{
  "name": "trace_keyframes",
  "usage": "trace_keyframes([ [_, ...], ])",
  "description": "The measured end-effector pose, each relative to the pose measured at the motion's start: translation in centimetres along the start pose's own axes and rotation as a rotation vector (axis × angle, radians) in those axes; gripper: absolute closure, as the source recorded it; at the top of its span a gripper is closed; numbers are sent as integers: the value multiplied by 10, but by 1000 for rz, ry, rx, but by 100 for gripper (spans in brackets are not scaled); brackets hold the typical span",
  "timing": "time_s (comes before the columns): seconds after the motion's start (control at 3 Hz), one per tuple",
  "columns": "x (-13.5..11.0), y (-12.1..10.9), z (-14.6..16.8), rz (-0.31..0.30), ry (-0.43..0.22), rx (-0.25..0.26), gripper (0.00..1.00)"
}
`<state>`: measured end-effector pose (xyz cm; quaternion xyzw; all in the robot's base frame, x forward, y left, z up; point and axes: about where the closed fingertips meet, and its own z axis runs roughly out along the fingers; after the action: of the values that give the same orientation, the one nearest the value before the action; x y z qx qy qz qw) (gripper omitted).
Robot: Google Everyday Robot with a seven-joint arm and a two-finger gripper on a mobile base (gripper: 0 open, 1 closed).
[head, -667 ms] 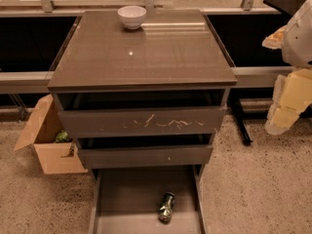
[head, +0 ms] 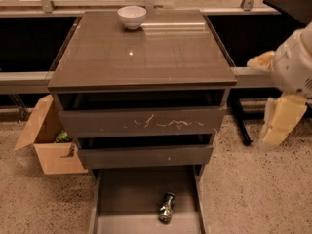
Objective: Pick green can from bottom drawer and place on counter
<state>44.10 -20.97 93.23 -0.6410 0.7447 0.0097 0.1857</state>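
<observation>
The green can (head: 166, 207) lies on its side on the floor of the open bottom drawer (head: 126, 194), right of the middle and near the front. The glossy grey-brown counter (head: 141, 57) tops the cabinet. My gripper (head: 280, 123) hangs at the far right, beside the cabinet at the height of the upper drawers. It is well away from the can and holds nothing that I can see.
A white bowl (head: 132, 16) stands at the counter's back edge. The white-scratched drawer (head: 141, 122) and the slimmer drawer (head: 145, 156) jut out above the bottom drawer. An open cardboard box (head: 48, 145) sits on the floor at the left. A black table leg (head: 241, 126) stands at the right.
My arm and gripper have sunk a little lower at the right. The can, the drawers and the bowl have not moved.
</observation>
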Motion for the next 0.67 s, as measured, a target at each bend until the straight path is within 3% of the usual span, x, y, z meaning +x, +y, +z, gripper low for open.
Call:
trace_keyframes([
  [0.33, 8, 11, 50, -144, -116, -58, 0],
  [0.67, 7, 11, 50, -147, -114, -57, 0],
])
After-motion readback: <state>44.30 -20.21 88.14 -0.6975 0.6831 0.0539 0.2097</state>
